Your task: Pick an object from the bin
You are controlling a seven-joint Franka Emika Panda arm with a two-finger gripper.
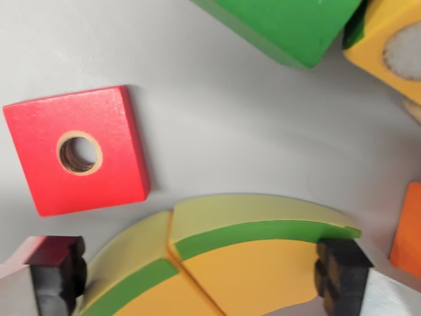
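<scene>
- Claw (200, 276) is spread wide and holds nothing; its black fingertips (62, 273) sit at lower left and lower right.
- Between them, bottom centre, lies the arched yellow-green block (256, 257), its long axis running finger to finger.
- Red square block (79, 151) sits apart, at left.

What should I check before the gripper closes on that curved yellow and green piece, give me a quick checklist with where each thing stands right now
1. Jaws open: ok. The gripper has its black fingertips spread wide apart.
2. Target between the fingers: ok. The curved yellow and green piece lies in the gap.
3. Single object in the grasp: not ok. A second curved segment butts against the first, also between the fingers.
4. Red square block with a hole clear of the fingers: ok, it lies apart, above the wrist view's left finger.
5. Orange block clear: ok, though close to the wrist view's right finger.
6. Fingers low enough to grip: cannot tell from this view.
</scene>
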